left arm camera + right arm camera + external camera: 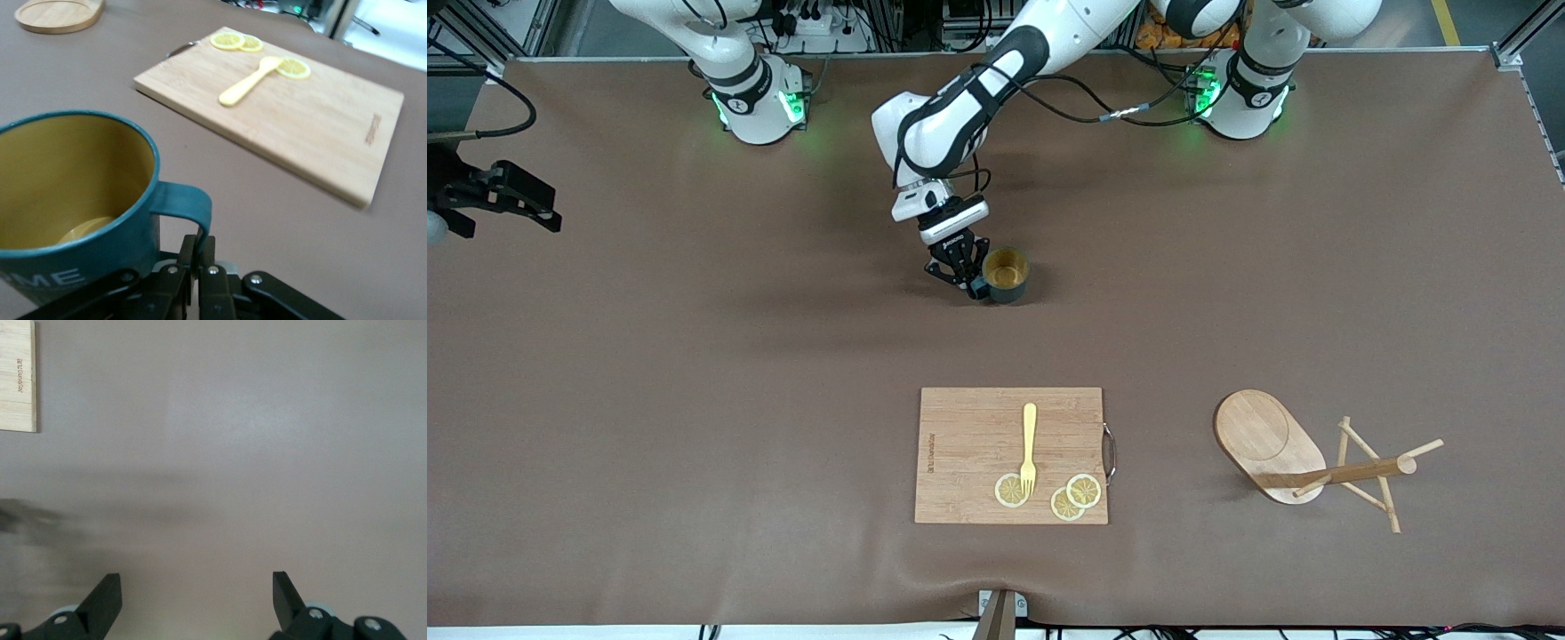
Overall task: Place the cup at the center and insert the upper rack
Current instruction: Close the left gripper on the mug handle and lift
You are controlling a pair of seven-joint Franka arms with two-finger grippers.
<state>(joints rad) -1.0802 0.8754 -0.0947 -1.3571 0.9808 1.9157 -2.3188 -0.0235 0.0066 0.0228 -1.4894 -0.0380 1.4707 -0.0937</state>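
The dark teal cup (1007,274) (73,200), yellowish-tan inside, is held just above the brown table, farther from the front camera than the cutting board. My left gripper (973,284) (202,252) reaches in from its base and is shut on the cup's loop handle (190,203). The upper rack (1316,462), a light wooden mug tree, lies tipped on its side toward the left arm's end of the table, its oval base (60,13) raised on edge. My right gripper (538,209) (197,597) waits open over bare table at the right arm's end, holding nothing.
A rectangular wooden cutting board (1011,453) (280,100) lies near the front edge, with a yellow fork (1029,444) and three lemon slices (1074,498) on it. Its corner (17,377) shows in the right wrist view. A small bracket (1000,609) sits at the table's front edge.
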